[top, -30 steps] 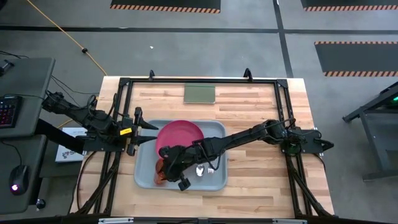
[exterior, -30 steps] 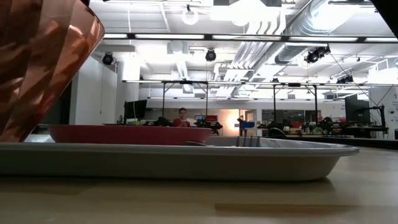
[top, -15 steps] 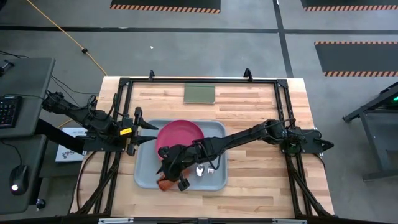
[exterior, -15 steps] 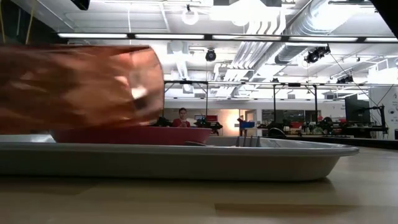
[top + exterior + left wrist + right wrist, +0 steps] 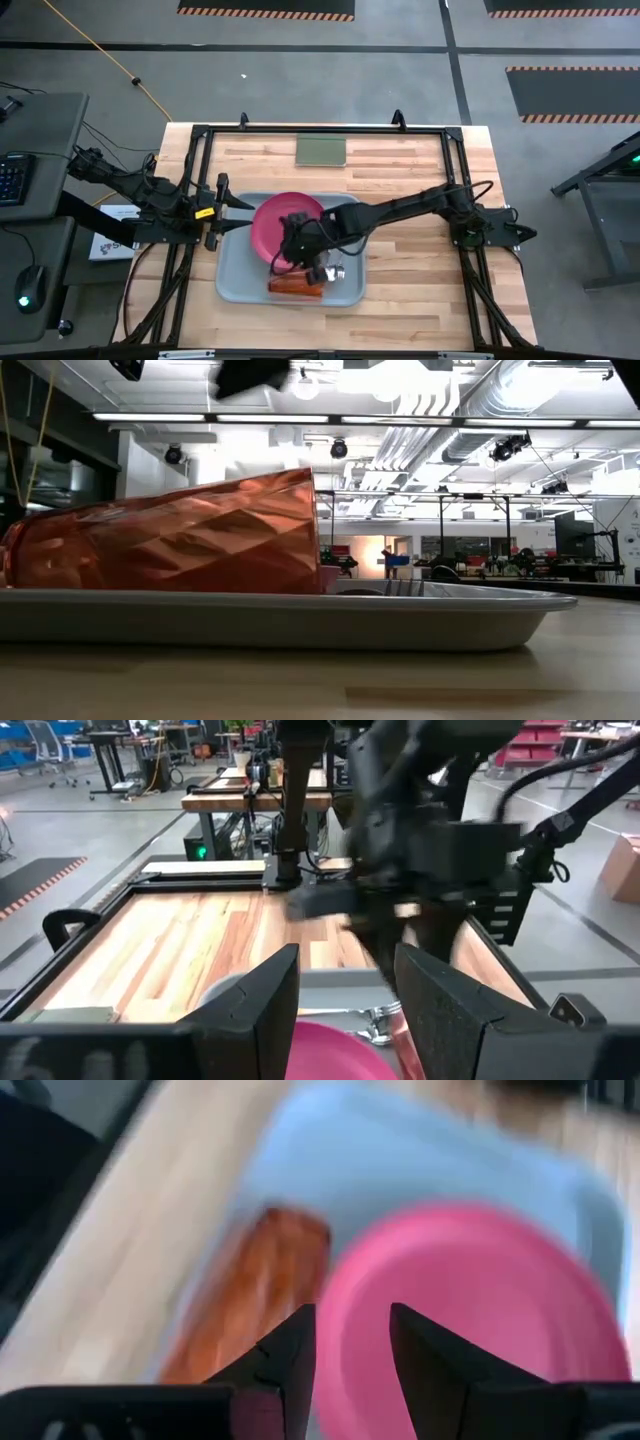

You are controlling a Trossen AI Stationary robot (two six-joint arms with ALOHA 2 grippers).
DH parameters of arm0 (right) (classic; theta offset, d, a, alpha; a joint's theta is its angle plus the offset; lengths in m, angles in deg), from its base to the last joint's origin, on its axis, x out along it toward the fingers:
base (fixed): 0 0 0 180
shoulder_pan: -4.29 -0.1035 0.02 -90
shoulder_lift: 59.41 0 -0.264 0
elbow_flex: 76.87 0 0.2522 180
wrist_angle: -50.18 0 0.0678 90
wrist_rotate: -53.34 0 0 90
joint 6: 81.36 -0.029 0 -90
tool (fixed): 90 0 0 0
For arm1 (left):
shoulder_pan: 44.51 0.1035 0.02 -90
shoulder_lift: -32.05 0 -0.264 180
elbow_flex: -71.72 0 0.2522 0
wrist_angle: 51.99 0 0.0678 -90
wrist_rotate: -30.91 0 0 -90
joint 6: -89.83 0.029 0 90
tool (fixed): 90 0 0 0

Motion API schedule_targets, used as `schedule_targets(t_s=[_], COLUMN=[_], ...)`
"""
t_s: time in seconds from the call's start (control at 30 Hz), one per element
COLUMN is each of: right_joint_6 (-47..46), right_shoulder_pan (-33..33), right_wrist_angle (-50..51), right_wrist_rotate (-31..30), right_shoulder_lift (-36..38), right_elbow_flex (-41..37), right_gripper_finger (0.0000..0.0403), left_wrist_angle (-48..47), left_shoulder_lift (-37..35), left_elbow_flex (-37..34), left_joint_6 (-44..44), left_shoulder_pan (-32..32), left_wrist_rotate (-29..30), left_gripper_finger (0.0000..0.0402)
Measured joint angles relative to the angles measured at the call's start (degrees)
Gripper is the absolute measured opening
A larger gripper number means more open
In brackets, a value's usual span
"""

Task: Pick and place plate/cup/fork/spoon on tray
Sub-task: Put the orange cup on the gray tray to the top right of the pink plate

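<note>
The cup [image 5: 296, 283] lies tipped on its side along the tray's [image 5: 232, 282] near rim, beside the plate [image 5: 268, 226]. Right tool [image 5: 300, 240] hovers above, parted, empty. Left tool [image 5: 240, 212] waits parted at the tray's left edge.

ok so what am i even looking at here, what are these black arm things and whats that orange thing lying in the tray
These are two robot arms working at a wooden table, each ending in a two-finger gripper. One picture looks straight down from above, one sits at table height, and two come from cameras on the arms' wrists.

On the table lies a grey-blue tray. In it are a pink plate and an orange-red cup lying on its side near the tray's front edge. Some metal cutlery lies beside the cup. A flat green rectangle sits apart at the far edge.

The right gripper is over the plate, open and holding nothing. The left gripper waits, open, at the tray's left edge.
</note>
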Motion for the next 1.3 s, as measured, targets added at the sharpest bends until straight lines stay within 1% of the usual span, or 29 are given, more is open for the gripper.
schedule_targets(t_s=[0.13, 0.23, 0.33, 0.43, 0.5, 0.57, 0.63, 0.7, 0.77, 0.83, 0.9, 0.97, 1.03, 1.3], right_joint_6=[-5.6, -9.2, -11.7, -15.5, -18.0, -20.9, -23.8, -25.2, -24.1, -21.0, -16.1, -13.2, -12.3, -3.9], right_shoulder_pan=[-0.1, -0.4, -1.3, -2.8, -3.9, -4.8, -5.7, -6.6, -7.3, -7.8, -8.1, -8.2, -8.0, -8.7], right_wrist_angle=[11.0, 15.0, 15.1, 13.2, 8.9, 2.1, -8.4, -21.6, -36.8, -50.8, -59.3, -61.6, -60.9, -60.5], right_wrist_rotate=[-1.5, -1.9, -3.1, -5.4, -6.0, -6.5, -7.5, -9.0, -9.4, -9.4, -8.7, -9.4, -11.0, -12.7], right_shoulder_lift=[1.2, 1.6, 3.3, 6.4, 9.7, 13.9, 18.5, 22.4, 24.7, 25.1, 24.8, 24.4, 24.3, 20.9], right_elbow_flex=[0.0, -1.3, -5.4, -13.4, -20.9, -29.1, -38.1, -47.0, -55.1, -61.6, -66.1, -68.1, -68.6, -64.7], right_gripper_finger=[0.0122, 0.0122, 0.0122, 0.0122, 0.0122, 0.0122, 0.0122, 0.0122, 0.0122, 0.0122, 0.0122, 0.0122, 0.0122, 0.0122], left_wrist_angle=[0.1, 0.0, 0.1, 0.1, 0.1, 0.1, 0.1, 0.2, 0.5, 0.6, 0.9, 1.5, 1.6, 1.8], left_shoulder_lift=[0.0, 0.0, 0.0, 0.0, 0.0, 0.0, 0.0, 0.0, 0.0, 0.0, 0.0, 0.0, 0.0, 0.1], left_elbow_flex=[0.0, 0.0, 0.0, 0.0, 0.0, 0.0, 0.0, 0.0, 0.0, 0.0, 0.0, 0.0, 0.0, 0.0], left_joint_6=[-0.2, -0.2, -0.1, -0.1, -0.1, -0.1, -0.1, -0.1, -0.1, -0.1, -0.1, 0.0, 0.1, 1.9], left_shoulder_pan=[0.0, 0.0, 0.0, 0.0, 0.0, 0.0, 0.0, 0.0, 0.0, 0.0, 0.0, 0.0, 0.0, 0.0], left_wrist_rotate=[0.0, 0.0, 0.0, 0.0, 0.0, 0.0, 0.0, 0.0, 0.0, 0.0, 0.0, 0.0, 0.0, 0.1], left_gripper_finger=[0.0157, 0.0157, 0.0157, 0.0157, 0.0157, 0.0157, 0.0157, 0.0157, 0.0157, 0.0157, 0.0157, 0.0157, 0.0157, 0.0157])
